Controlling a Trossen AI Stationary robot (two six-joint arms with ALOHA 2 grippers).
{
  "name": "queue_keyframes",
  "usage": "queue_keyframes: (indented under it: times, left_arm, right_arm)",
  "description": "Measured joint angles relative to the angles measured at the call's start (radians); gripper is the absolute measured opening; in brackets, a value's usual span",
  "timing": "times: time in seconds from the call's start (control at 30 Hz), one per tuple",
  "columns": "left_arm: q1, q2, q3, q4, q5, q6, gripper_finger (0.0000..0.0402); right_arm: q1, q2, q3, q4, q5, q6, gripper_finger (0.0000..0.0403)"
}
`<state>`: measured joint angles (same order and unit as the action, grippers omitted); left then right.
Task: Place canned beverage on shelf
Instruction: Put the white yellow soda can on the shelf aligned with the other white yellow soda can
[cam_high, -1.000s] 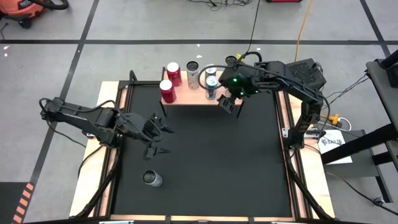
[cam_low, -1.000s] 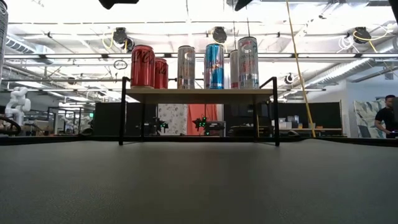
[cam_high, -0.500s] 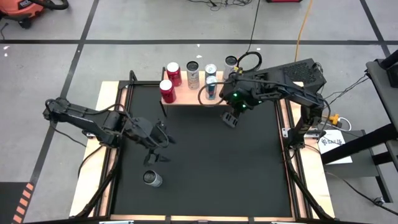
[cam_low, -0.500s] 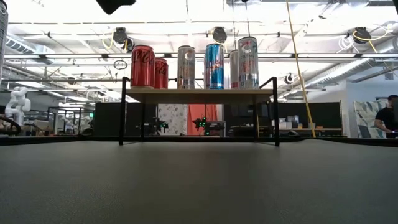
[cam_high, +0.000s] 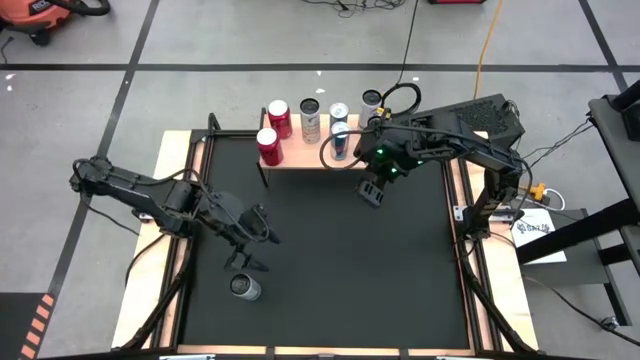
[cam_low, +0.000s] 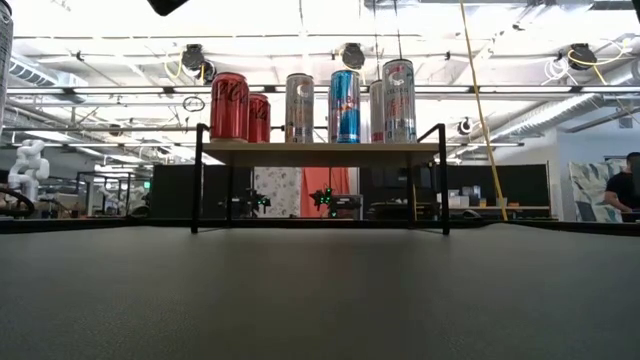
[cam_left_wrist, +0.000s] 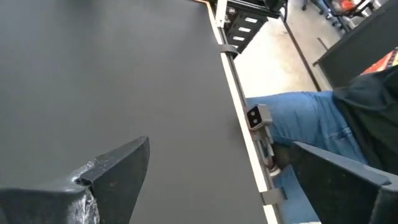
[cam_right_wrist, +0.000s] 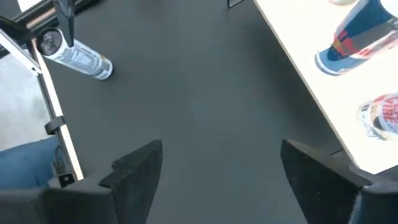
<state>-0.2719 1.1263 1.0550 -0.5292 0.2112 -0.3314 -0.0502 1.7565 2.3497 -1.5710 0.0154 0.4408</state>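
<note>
Left gripper (cam_high: 250, 250), fingers spread and empty, is hovering near the silver can (cam_high: 245, 288) standing on the black mat (cam_high: 330, 270). Right gripper (cam_high: 372, 191), open and empty, is hanging beside the light-wood shelf (cam_high: 300, 153).

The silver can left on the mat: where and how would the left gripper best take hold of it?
The silver can stands upright on the black mat, its top facing up. Grip its round side wall at mid-height, fingers on opposite sides. The open left gripper sits just shelf-ward of it, so coming in level from that side seems best.
</note>
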Motion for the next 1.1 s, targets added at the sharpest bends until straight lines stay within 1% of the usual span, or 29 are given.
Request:
queue_keyframes:
  times: [0.1, 0.23, 0.47, 0.6, 0.87, 1.1]
  left_arm:
    - [-0.001, 0.009, 0.0, -0.001, 0.021, -0.06, 0.0391]
    - [-0.022, 0.026, 0.0, -0.008, 0.024, -0.108, 0.0391]
    - [-0.092, 0.049, 0.0, -0.158, 0.024, -0.219, 0.0391]
    - [-0.13, 0.061, 0.0, -0.185, 0.023, -0.29, 0.0391]
    - [-0.194, 0.109, 0.0, -0.284, -0.076, -0.351, 0.0391]
    - [-0.253, 0.173, 0.0, -0.3, -0.085, -0.414, 0.0391]
  right_arm:
    - [0.0, 0.0, 0.0, 0.0, -0.014, 0.012, 0.0308]
    - [0.0, 0.0, 0.0, 0.0, -0.018, 0.018, 0.0308]
    - [0.0, 0.0, 0.0, 0.0, -0.018, 0.022, 0.0308]
    - [0.0, 0.0, 0.0, 0.0, -0.018, 0.022, 0.0308]
    - [0.0, 0.0, 0.0, 0.0, -0.018, 0.023, 0.0308]
    - [0.0, 0.0, 0.0, 0.0, -0.018, 0.016, 0.0308]
